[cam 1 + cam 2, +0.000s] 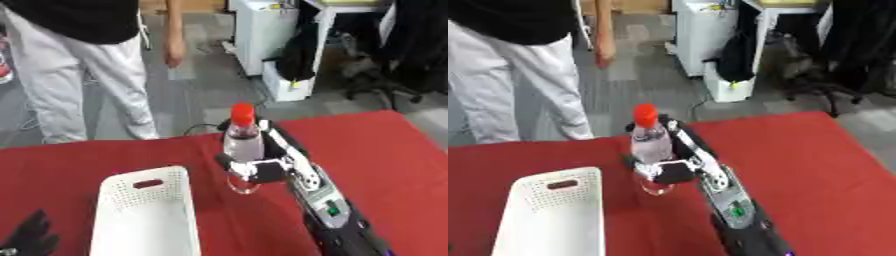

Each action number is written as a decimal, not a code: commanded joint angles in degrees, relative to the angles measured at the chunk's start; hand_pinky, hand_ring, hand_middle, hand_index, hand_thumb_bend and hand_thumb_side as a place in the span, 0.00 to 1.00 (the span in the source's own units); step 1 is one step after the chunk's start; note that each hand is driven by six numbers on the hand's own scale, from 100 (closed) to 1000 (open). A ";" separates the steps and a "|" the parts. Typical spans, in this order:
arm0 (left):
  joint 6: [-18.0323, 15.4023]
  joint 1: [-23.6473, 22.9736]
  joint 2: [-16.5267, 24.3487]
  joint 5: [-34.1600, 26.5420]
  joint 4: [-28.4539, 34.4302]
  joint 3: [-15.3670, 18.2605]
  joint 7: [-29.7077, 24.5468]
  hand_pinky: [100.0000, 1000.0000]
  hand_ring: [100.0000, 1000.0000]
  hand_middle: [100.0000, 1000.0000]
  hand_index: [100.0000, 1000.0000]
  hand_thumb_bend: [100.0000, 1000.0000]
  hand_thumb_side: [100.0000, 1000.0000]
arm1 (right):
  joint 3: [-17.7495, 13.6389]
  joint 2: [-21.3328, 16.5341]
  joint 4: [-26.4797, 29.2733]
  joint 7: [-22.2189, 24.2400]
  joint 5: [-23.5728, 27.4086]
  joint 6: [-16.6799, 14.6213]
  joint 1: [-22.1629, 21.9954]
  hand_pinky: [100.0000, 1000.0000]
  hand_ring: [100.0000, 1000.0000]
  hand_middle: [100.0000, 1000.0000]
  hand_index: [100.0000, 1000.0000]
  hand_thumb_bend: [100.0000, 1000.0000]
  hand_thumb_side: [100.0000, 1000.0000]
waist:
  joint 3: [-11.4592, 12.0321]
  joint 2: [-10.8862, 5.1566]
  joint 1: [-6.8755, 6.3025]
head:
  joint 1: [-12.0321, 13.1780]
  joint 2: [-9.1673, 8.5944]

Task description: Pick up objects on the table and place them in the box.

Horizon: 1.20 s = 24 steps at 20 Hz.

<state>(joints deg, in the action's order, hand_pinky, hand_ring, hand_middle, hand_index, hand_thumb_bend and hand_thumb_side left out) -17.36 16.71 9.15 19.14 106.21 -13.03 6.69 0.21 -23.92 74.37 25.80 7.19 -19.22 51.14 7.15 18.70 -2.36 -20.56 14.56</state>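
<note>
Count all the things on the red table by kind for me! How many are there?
Clear plastic bottle with a red cap, held upright in the right hand: 1
White perforated plastic box: 1
Total: 2

My right arm [337,215] is showing black casing with a silver panel and a small green mark at the lower right; my right hand [267,167] is looking black and silver. My left hand [31,235] is appearing all black, lower left.

Even indoor light, soft overall blur.
</note>
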 commanded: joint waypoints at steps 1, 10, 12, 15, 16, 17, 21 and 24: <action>0.01 -0.10 1.34 -0.59 0.52 0.02 -0.17 0.86 1.00 1.00 0.88 0.00 0.53 | 1.19 -2.27 0.48 0.29 3.63 1.92 2.57 0.00 0.00 0.03 0.33 0.24 0.00 | -0.10 -1.90 0.41 | 1.14 0.18; 0.26 -1.72 2.31 -0.89 -0.30 0.12 -0.05 0.86 1.00 1.00 0.88 0.00 0.54 | 6.96 -2.66 -4.33 3.22 18.07 15.94 6.36 0.00 0.00 0.05 0.35 0.04 0.00 | -0.68 -5.05 2.08 | 5.02 0.55; 0.34 -2.01 2.47 -1.05 -0.56 0.08 -0.05 0.86 1.00 1.00 0.88 0.00 0.54 | 8.67 -2.21 -5.16 4.33 20.89 19.13 7.67 0.00 0.00 0.05 0.36 0.04 0.00 | -0.68 -5.78 2.41 | 6.21 0.63; 0.39 -2.23 2.58 -1.37 -0.81 0.01 -0.07 0.86 1.00 1.00 0.88 0.00 0.54 | 10.45 -1.16 -5.66 5.65 23.82 21.99 9.32 0.00 0.00 0.05 0.35 0.06 0.00 | -0.38 -6.59 2.70 | 7.67 0.67; 0.43 -2.32 2.63 -1.51 -0.89 -0.02 -0.08 0.86 1.00 1.00 0.88 0.00 0.54 | 11.09 -0.51 -5.88 5.97 24.41 22.85 10.01 0.00 0.00 0.05 0.36 0.05 0.00 | -0.12 -6.96 2.82 | 8.24 0.77; 0.46 -2.39 2.67 -1.64 -0.94 -0.03 -0.08 0.86 1.00 1.00 0.88 0.00 0.54 | 11.56 -0.02 -6.11 6.20 24.77 23.53 10.58 0.00 0.00 0.05 0.36 0.07 0.00 | 0.04 -7.21 2.90 | 8.63 0.84; 0.54 -2.60 2.95 -2.07 -1.07 -0.06 -0.15 0.86 1.00 1.00 0.88 0.00 0.54 | 12.98 1.77 -7.56 6.90 24.91 24.37 13.01 0.00 0.00 0.05 0.36 0.10 0.00 | 0.88 -8.20 3.46 | 9.86 1.07; 0.63 -2.80 3.15 -2.30 -1.26 -0.08 -0.23 0.86 1.00 1.00 0.88 0.00 0.54 | 13.56 2.61 -8.79 7.33 24.72 23.44 14.63 0.00 0.00 0.05 0.36 0.10 0.00 | 1.33 -8.89 4.01 | 10.53 0.94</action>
<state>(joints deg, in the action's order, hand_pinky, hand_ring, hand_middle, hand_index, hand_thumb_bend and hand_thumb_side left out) -16.92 13.67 11.43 17.56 104.33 -13.04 6.40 13.96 -20.94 65.19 32.85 31.51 4.49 63.69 8.40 11.25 1.83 -10.61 15.56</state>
